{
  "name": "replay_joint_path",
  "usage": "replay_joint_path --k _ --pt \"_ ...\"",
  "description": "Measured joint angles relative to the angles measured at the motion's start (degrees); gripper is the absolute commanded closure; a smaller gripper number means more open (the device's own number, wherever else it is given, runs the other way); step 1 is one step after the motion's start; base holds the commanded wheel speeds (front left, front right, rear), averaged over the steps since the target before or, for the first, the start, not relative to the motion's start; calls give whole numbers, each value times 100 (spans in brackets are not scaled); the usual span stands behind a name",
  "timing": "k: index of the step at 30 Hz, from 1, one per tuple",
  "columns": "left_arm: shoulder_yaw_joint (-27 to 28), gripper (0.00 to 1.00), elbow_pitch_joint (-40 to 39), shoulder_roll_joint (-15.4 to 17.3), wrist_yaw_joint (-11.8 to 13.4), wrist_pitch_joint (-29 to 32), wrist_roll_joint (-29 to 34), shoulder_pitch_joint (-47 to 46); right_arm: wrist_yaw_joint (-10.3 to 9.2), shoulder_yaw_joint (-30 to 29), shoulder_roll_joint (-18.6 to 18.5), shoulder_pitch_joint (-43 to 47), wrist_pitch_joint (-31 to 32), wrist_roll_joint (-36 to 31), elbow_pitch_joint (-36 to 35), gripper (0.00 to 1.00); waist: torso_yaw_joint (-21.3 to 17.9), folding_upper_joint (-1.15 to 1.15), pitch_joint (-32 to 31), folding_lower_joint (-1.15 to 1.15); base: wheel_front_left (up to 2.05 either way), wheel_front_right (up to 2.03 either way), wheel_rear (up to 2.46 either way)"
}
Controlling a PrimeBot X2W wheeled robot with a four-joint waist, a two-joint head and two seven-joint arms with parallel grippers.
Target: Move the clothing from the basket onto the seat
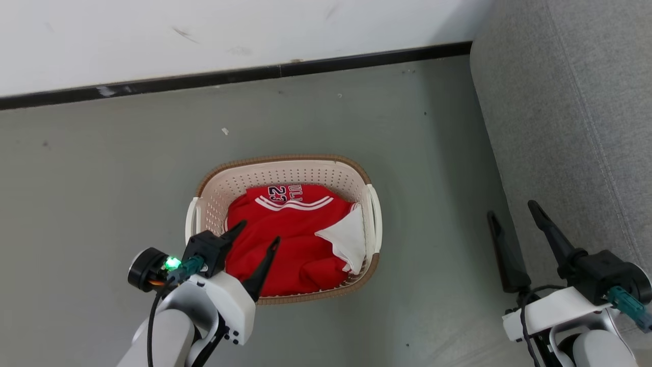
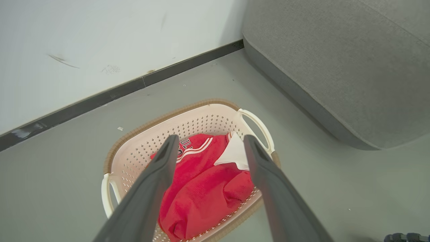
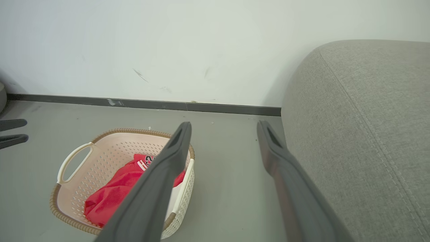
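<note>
Head view: found the left gripper [image 1: 259, 231] spread wide and gripping nothing, hovering above the near left part of the basket [image 1: 285, 159]. Saw the clothing [image 1: 295, 239] (red, with a white panel folded over on one side) heaped inside, just ahead of and beneath those fingertips. Left wrist view: caught the red heap framed between the two fingers, lower down. Found the right gripper [image 1: 512, 209] likewise parted and empty, with the basket well off to its left across the floor [image 1: 102, 178] and the seat [image 1: 570, 102] close beside its outer finger.
</note>
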Motion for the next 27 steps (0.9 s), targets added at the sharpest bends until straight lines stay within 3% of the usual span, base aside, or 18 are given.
replay_joint_path --k 10,27 --pt "86 0 526 89 -1 669 -1 -741 0 -2 1 -348 0 9 -83 0 -181 0 663 0 0 0 0" --pt "293 0 1140 163 31 1243 3 -1496 0 192 1 -1098 -9 172 -210 0 -552 0 1677 -1 0 0 0"
